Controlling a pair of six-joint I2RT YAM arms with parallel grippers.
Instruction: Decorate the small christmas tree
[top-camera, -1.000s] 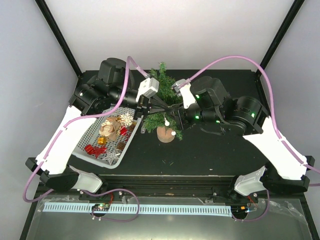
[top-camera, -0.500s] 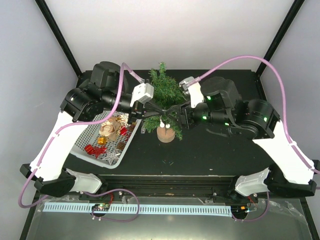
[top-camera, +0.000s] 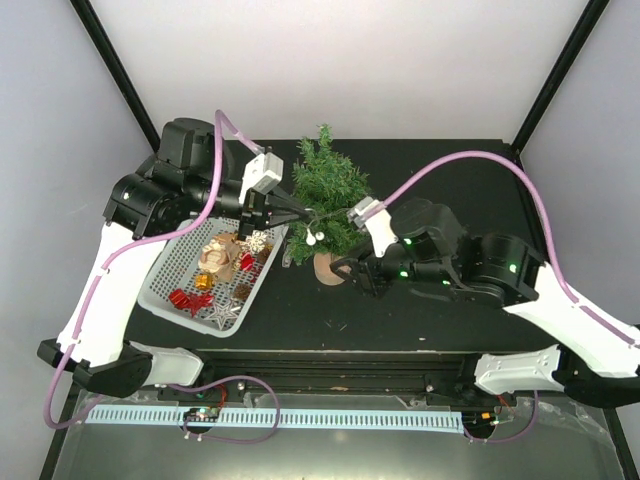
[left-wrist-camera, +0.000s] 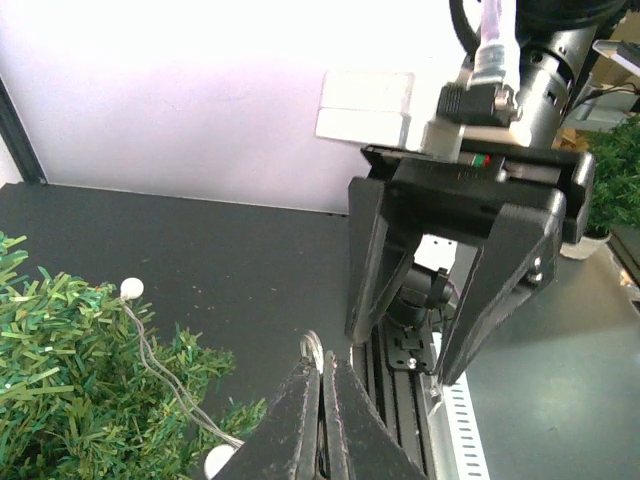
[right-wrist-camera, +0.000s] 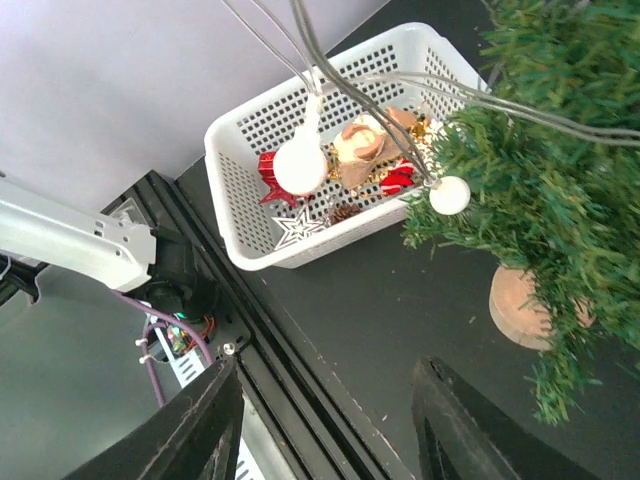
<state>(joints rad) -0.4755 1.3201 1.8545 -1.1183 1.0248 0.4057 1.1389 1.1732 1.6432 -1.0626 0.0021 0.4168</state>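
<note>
- right gripper (top-camera: 346, 272) is the nearest working part: it sits low at the tree's 6 o'clock, beside the wooden base (top-camera: 328, 268). its jaws are spread and nothing is between them.
- two white bulbs (top-camera: 311, 238) hang on thin wire against the near-left flank of the small christmas tree (top-camera: 328, 190). from the right wrist they dangle over the white basket (right-wrist-camera: 250, 200) of ornaments (right-wrist-camera: 365, 145).
- left gripper (left-wrist-camera: 322, 372) is clenched on the light string (left-wrist-camera: 150, 345), with a loop of wire pinched at its tips.
- key relation: the tree lies at 3 o'clock from the left claw, which is just beside the foliage. the trunk stands upright, so the string must go around the cone, not along it. the left arm is nearer the branches and carries the wire, so the next draping move looks like its job. the freed right claw would have to re-grip to help.
- the tree stands mid-table, at 3 o'clock of the basket.
- against a second ago: the right claw was shut up at mid-tree, meeting the left one. it has now let go and dropped back toward 6 o'clock. the left arm has swung toward 9 o'clock, and the base has not shifted.
</note>
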